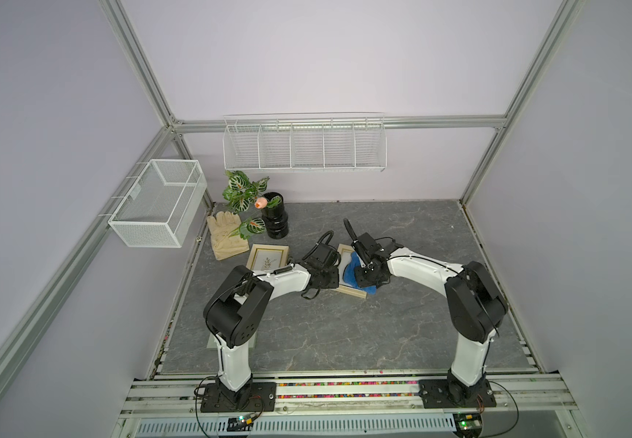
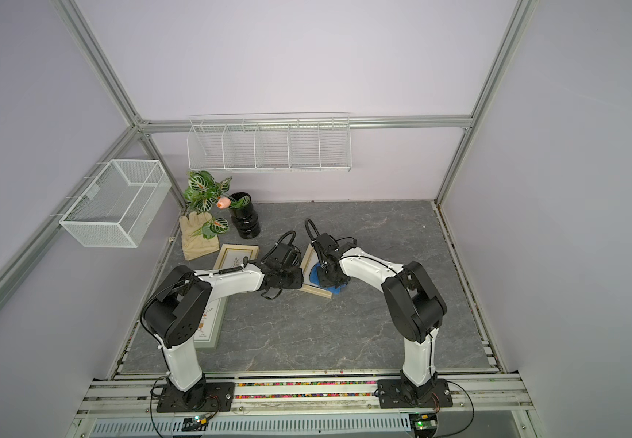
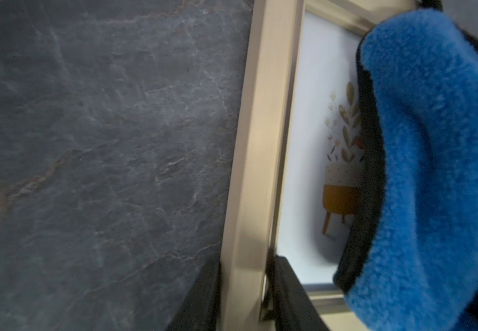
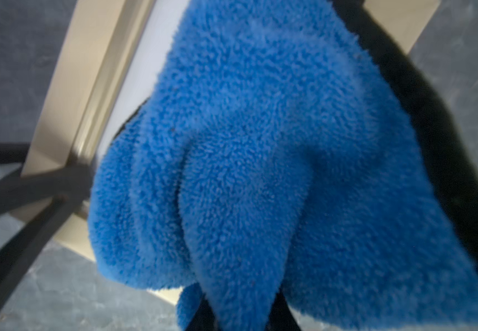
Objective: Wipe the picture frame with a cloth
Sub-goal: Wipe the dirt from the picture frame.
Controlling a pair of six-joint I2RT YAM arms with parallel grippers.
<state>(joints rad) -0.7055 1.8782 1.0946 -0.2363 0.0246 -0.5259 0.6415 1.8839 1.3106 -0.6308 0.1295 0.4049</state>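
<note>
Mid-task, I judge: my left end effector (image 3: 246, 289) clamps the picture frame (image 3: 260, 143) by its rail at counter (image 1: 345, 341) centre; my right end effector (image 4: 240, 315) pinches the cloth (image 4: 246, 143), lying on the glass (image 3: 312, 86). Some glass shows bare, so wiping likely remains. Dark marbled counter. A second frame (image 1: 268, 258) at 10 o'clock, beige glove (image 1: 227, 239) and black vase (image 1: 276, 222) at 11; wire rack (image 1: 304, 146) at 12 on the lilac wall (image 1: 345, 76).
</note>
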